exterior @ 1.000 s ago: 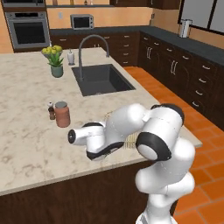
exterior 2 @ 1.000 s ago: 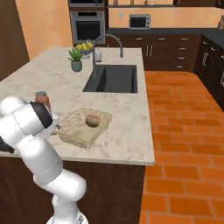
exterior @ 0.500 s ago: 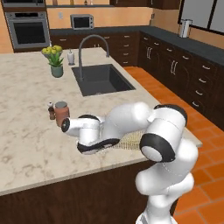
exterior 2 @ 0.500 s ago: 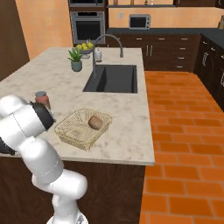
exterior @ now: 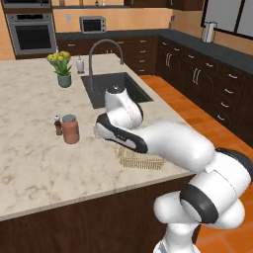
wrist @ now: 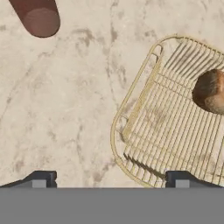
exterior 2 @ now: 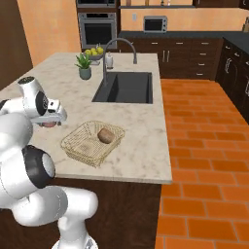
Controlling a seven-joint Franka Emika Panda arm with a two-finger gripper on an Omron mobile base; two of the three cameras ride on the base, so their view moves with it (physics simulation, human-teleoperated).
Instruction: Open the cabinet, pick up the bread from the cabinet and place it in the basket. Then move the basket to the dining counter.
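You can see the basket (exterior 2: 92, 143) standing on the beige tabletop (exterior 2: 141, 121) near its front edge, with the bread (exterior 2: 105, 135) lying inside it, so the task looks nearly finished. The hand (wrist: 109, 180) hovers above the basket's left rim with its fingers wide apart, holding nothing. No writing or brand is readable anywhere.

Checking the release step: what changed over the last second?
The gripper let go of the basket: its jaws now stand wide open above the rim, and the arm has swung up and back over the dining counter. The basket sits where it was, with the bread inside. The jar and plant are unmoved.
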